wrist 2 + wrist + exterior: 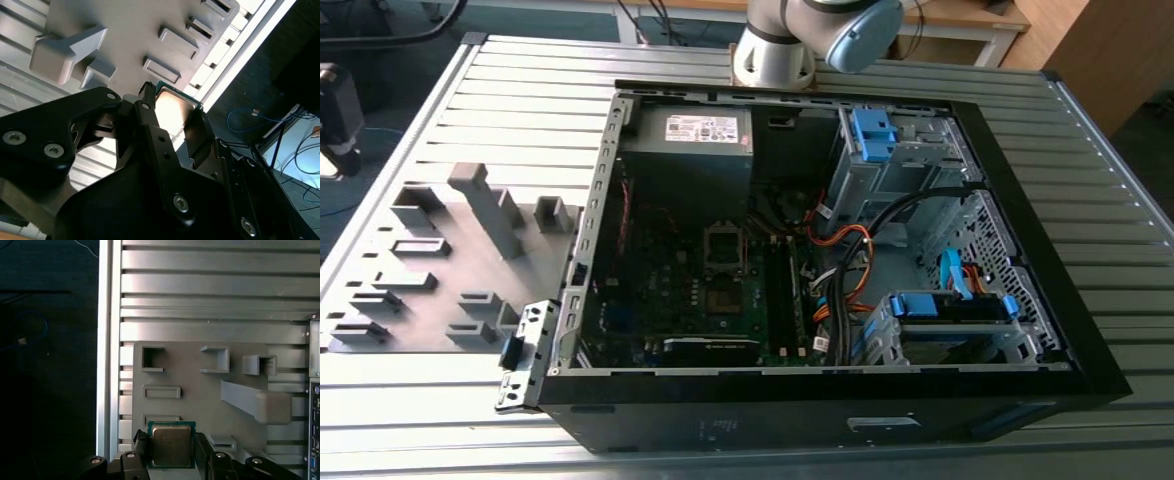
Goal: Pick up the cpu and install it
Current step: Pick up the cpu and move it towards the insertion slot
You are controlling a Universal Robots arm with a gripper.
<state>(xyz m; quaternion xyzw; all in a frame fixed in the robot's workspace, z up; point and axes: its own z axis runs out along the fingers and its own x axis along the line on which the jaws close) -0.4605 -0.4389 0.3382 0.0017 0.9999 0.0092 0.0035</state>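
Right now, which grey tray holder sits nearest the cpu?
The flat rectangular frame partly hidden by the cpu; its twin and the square pockets lie farther off.

The black jaws are closed on a small square chip (172, 107), one finger (150, 125) pressed against each of two opposite edges. Its pale metal top (catching a warm glare) faces the camera, and a thin green rim shows along the far edge. Past the tips of the jaws lies a grey holder plate (125, 30) with raised blocks and shallow rectangular pockets, resting on the ribbed metal counter (225, 47). To one side of the jaws, beyond the counter's edge, the floor (260, 75) is dark, with blue cables (245, 117) lying loose.
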